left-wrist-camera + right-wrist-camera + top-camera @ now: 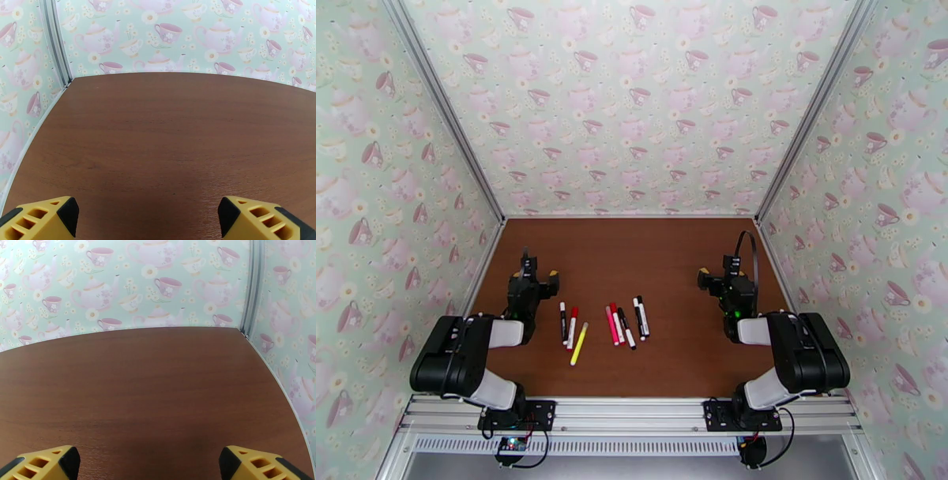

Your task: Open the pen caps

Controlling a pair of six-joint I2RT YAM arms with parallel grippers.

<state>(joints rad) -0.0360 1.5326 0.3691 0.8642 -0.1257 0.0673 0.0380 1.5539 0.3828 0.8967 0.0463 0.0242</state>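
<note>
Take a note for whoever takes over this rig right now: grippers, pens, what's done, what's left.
Left gripper: open, empty, over bare table.
Right gripper: open, empty, also over bare table.
Pens: eight lying mid-table between the arms, three on the left, five on the right.
Done: nothing; no loose cap seen.
Left: uncap all eight.

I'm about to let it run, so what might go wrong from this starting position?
The right cluster of pens lies packed side by side; the open right gripper may catch two or scatter neighbours.
The yellow pen lies close beside the red-capped pen; lifting either with the left gripper might roll the other.
</note>
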